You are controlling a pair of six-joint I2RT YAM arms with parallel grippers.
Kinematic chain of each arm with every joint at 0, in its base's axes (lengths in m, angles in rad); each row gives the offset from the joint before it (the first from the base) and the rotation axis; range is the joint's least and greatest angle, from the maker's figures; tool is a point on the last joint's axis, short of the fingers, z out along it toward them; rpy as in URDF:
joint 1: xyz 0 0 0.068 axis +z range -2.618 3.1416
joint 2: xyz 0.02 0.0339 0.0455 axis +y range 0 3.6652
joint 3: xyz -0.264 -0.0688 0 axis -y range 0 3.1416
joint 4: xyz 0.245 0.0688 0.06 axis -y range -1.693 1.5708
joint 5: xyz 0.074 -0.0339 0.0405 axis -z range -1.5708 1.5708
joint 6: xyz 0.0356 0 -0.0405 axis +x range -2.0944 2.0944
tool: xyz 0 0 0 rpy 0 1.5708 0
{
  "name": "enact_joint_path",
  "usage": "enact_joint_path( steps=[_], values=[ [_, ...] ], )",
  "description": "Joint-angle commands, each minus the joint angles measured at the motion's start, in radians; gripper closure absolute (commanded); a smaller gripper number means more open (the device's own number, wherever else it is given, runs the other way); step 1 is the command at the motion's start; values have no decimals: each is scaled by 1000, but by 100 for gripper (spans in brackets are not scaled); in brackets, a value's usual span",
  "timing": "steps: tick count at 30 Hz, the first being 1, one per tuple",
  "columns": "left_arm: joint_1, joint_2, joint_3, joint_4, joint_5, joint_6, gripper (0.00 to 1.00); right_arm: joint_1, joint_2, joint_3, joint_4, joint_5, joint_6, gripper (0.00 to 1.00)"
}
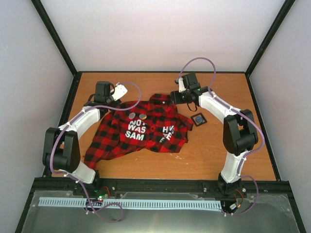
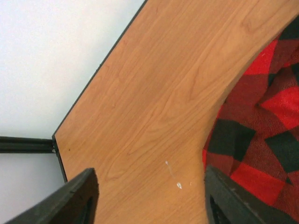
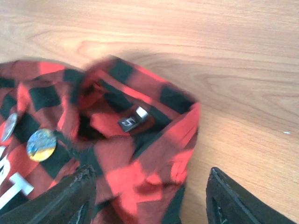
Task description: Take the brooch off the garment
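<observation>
Since a round brooch point(image 3: 41, 144) and a second disc point(image 3: 8, 127) beside it sit pinned below the collar of the checked flannel shirt point(image 1: 141, 128), spread on the surface point(image 1: 218, 155), removal looks not yet done. The left hand point(image 2: 150, 175), over bare wood beside the shirt, and the right hand point(image 3: 150, 172), over the collar, both stand wide, holding nothing.

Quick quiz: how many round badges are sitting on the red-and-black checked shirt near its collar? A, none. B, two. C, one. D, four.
B: a greyish badge and a blue-and-yellow badge lie side by side on the flannel shirt, close to its collar.
</observation>
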Motion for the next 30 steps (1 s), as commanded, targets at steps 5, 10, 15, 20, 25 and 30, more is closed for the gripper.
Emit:
enact_joint_path(
  steps=[5,10,15,20,25,30],
  values=[
    [7,-89,69,-92,265,-64,24,41,-95,-15,152,256,-82,32],
    [7,-127,7,-190,433,-58,24,151,-138,-111,285,141,-211,32],
    [7,-90,-70,-200,460,-89,26,238,-45,-113,283,73,-330,32],
    [10,-74,-172,-173,412,-87,30,286,-38,-272,461,33,-593,29],
    [75,-17,-171,-203,404,-134,34,304,-10,-341,592,63,-855,27],
    [108,20,-184,-202,383,-142,38,306,61,-336,651,81,-1072,27]
  ],
)
